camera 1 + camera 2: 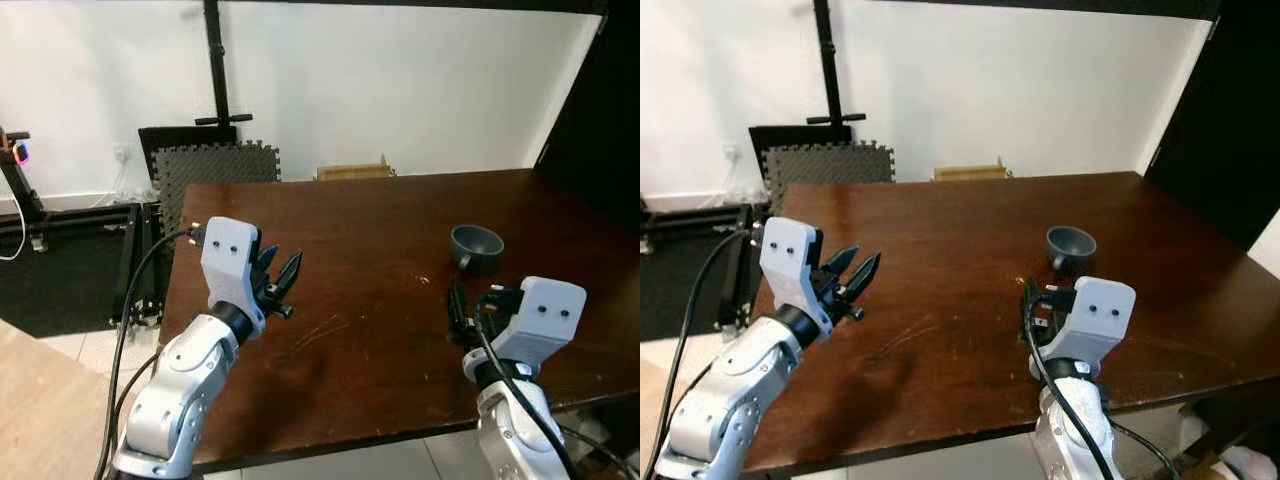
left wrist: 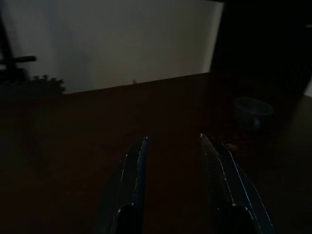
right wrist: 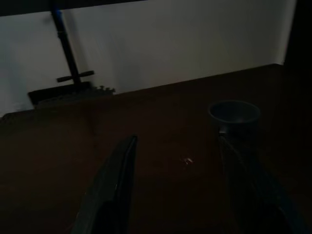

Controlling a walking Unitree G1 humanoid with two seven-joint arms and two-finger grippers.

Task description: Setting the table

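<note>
A small grey-blue cup (image 1: 476, 243) stands upright on the right part of a dark brown wooden table (image 1: 370, 340). My right gripper (image 1: 470, 305) hovers well above the table, still some way short of the cup. In the right wrist view its fingers (image 3: 114, 180) are spread open with nothing between them, and the cup (image 3: 234, 114) is ahead near one finger. My left gripper (image 1: 283, 262) is raised over the table's left side, open and holding nothing. The left wrist view is dark, with the cup (image 2: 252, 109) faint and far off.
Grey foam mats (image 1: 215, 165) and a black stand pole (image 1: 213, 60) lean at the white wall behind the table. A cardboard box (image 1: 355, 171) sits past the far edge. A black frame (image 1: 60, 225) lies on the floor at left. A pale speck (image 1: 424, 280) marks the tabletop.
</note>
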